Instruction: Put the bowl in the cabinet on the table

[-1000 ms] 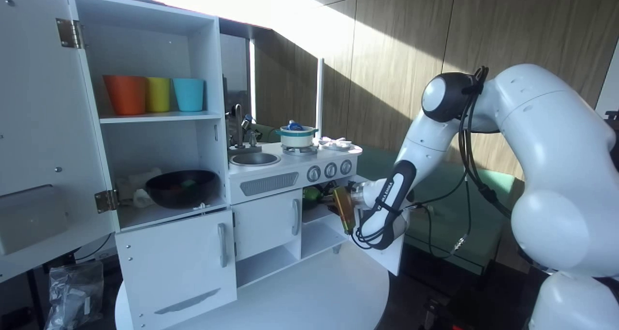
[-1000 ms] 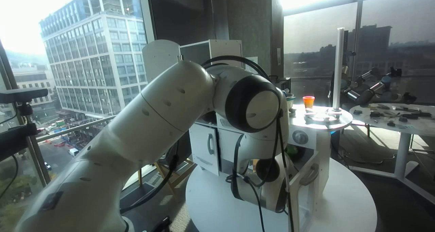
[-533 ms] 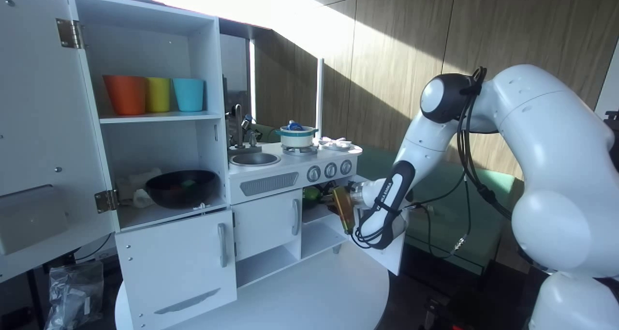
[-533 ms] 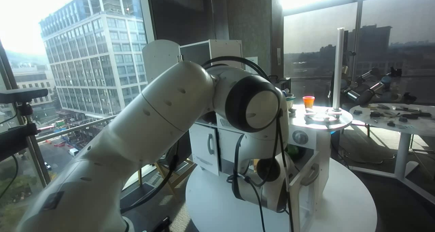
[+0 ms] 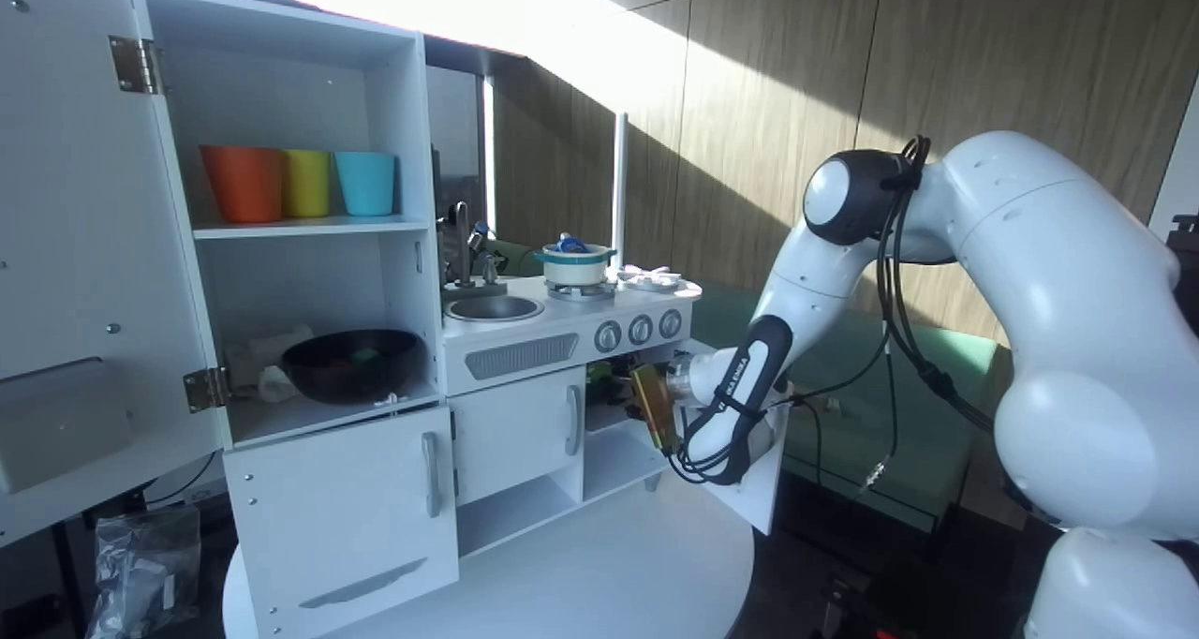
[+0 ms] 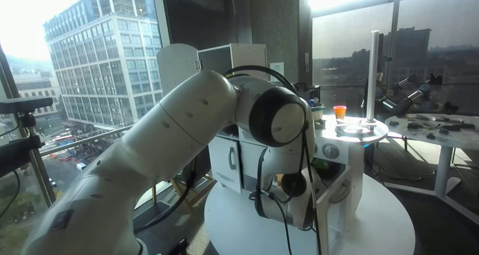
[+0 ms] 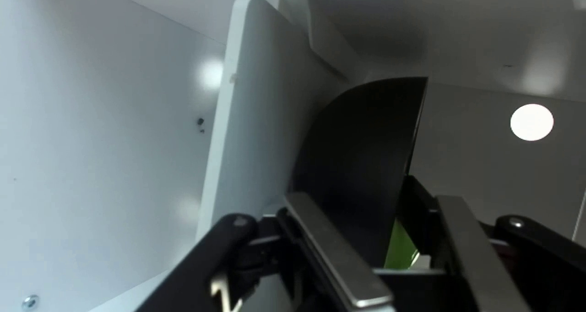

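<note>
The bowl (image 7: 366,152) is near-black and curved; in the wrist view it stands tilted within a compartment of the cabinet (image 5: 515,405), the white toy-kitchen unit. My gripper (image 7: 355,188) is open, its fingers (image 7: 341,257) well apart. The bowl lies at and beyond the fingertips, one finger across its outer side and the other close to its rim; contact cannot be made out. Both exterior views show the hand at the compartment, mostly covering what is inside. The cabinet stands on the round white table (image 5: 599,583).
The compartment's white door (image 6: 338,206) stands swung out beside my forearm. A green ball-like thing (image 6: 323,165) is inside, near the bowl. A pot (image 5: 574,264) sits on the stove top. The tall shelf unit holds coloured cups (image 5: 242,183) and a wider black bowl (image 5: 347,377).
The arm has shifted a little over the last half second, the hand going left toward the cabinet in an exterior view. Cabinet, door and table have stayed put.
</note>
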Controlling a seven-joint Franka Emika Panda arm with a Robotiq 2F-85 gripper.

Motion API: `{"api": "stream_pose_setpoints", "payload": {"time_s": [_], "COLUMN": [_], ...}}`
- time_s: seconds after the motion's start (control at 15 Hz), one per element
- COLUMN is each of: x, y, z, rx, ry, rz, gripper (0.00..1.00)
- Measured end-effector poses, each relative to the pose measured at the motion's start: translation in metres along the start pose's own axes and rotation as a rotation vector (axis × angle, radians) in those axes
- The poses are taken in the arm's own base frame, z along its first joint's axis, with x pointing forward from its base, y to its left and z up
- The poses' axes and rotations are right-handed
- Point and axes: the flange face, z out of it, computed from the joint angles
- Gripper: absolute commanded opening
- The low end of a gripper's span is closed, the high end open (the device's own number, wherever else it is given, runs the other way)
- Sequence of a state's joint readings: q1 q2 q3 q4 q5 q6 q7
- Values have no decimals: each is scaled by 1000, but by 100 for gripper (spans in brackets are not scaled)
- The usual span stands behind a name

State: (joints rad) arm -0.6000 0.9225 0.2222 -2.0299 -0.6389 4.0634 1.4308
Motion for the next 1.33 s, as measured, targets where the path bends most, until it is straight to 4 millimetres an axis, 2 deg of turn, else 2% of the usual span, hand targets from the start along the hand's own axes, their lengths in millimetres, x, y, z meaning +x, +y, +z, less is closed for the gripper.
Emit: {"api": "stream_pose_setpoints", "payload": {"time_s": [0.07, 0.27, 0.47, 0.73, 1.07, 1.33], "x": [-1, -1, 0, 3, 11, 10], "y": [-2, -7, -5, 0, 16, 33], "z": [2, 5, 7, 5, -6, -23], "rx": [5, 12, 6, 0, -31, -38], "ry": [-1, -2, -1, 6, 34, 54], "rz": [-4, -13, -14, -14, -1, 17], "gripper": [17, 12, 17, 15, 16, 15]}}
